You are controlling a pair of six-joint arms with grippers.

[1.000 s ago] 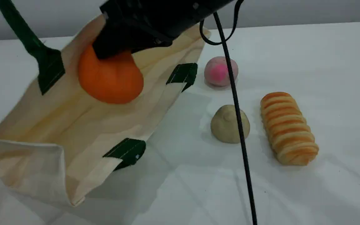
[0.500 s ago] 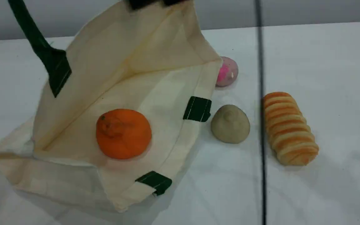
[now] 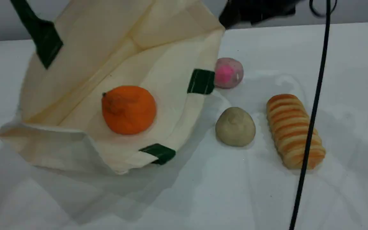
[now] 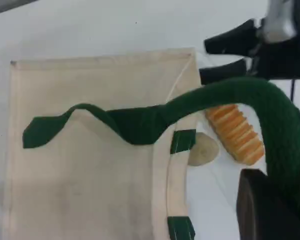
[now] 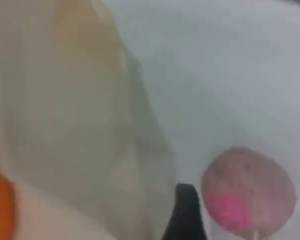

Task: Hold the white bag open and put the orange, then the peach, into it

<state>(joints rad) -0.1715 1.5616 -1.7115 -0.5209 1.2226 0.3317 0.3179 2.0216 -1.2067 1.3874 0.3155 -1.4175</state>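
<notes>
Left pincer (image 4: 270, 200) clamped the green handle (image 4: 270, 115); right pincer (image 4: 230, 55) gaped empty. Peach (image 3: 229, 72) probably touched the white bag (image 3: 75, 38) rim, frame centre; a reach could snag cloth.

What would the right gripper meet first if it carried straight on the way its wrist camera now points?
Probably the peach, lying just ahead of the right gripper on the table beside the white bag; the blur leaves depth uncertain.

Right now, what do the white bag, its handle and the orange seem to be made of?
White bag: probably cotton canvas, matte cream; it creases and shows stitched seams. Handle: green, rope-like, likely woven cord, bending softly. Orange: dull, slightly dimpled skin; real or foam, I cannot tell.
</notes>
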